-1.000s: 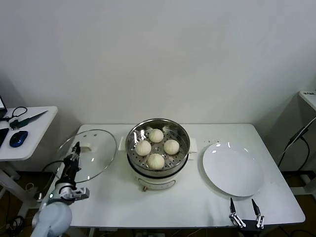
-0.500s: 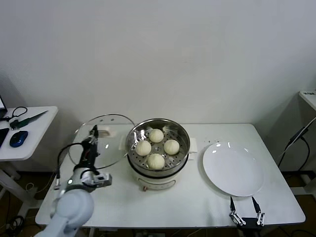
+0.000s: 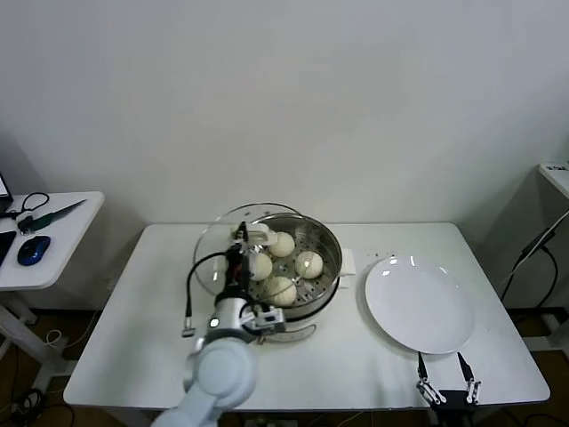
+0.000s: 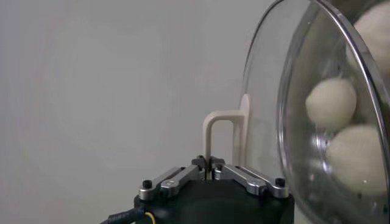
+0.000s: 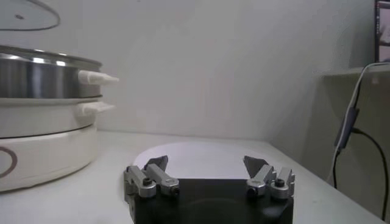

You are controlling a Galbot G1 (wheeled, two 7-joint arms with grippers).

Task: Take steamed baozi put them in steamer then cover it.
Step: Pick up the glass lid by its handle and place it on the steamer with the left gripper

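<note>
glass cover (image 3: 252, 242), clamped in the left gripper (image 3: 238, 238), overlaps the steamer (image 3: 284, 267); right gripper (image 3: 447, 385), fingers apart, sits near the plate.

White plate (image 3: 418, 308) on white table (image 3: 151, 356); side desk (image 3: 53, 233) holds blue mouse (image 3: 33, 250)

White rounded arm (image 3: 218, 374), black cable, silver screwed pincer (image 4: 211, 165) fingers.

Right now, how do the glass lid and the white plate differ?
The glass lid is clear, and is held in the air over the steamer's left side by the left gripper, shut on its handle; the white plate is opaque and lies flat on the table, untouched, beyond the open right gripper. Both are round.
</note>
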